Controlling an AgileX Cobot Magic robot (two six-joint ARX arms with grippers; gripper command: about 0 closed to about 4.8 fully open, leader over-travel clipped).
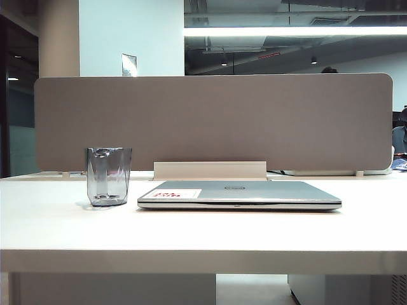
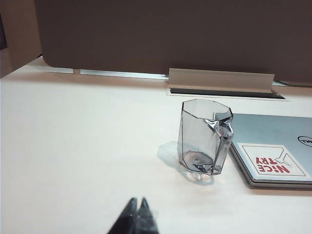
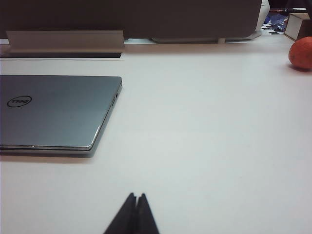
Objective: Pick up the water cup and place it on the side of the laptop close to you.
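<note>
The water cup (image 1: 109, 176) is seen upright on the tabletop (image 1: 203, 232), just left of the closed laptop (image 1: 239, 194), its handle turned toward the lid. The near strip in front of the laptop lies bare, presumably left free for it. The left gripper (image 2: 137, 202) and right gripper (image 3: 136, 196) are held back near the front edge, jaws pressed together and empty, nothing yet being grasped.
</note>
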